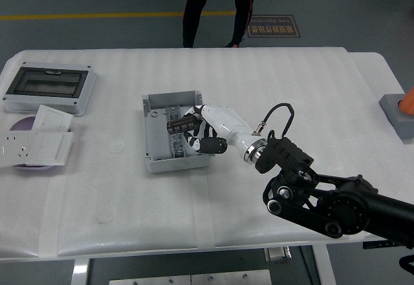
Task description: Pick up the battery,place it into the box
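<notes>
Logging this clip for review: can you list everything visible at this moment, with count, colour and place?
battery: one seen, black, held in the right hand over the open box; a second one is not visible now
box: one, grey, open, centre-left of the table
enclosure with dark window: one, white, far left
switch plates: a few, white, left edge, lying over a purple disc
grey block with orange cone: one, right edge, on the table
table: one, white
floor sign: one, dark, behind the table
person: one, legs in dark trousers only, far side
right hand: one, white with black fingers, on a black arm from lower right, gripping the battery
left hand: not in view
</notes>
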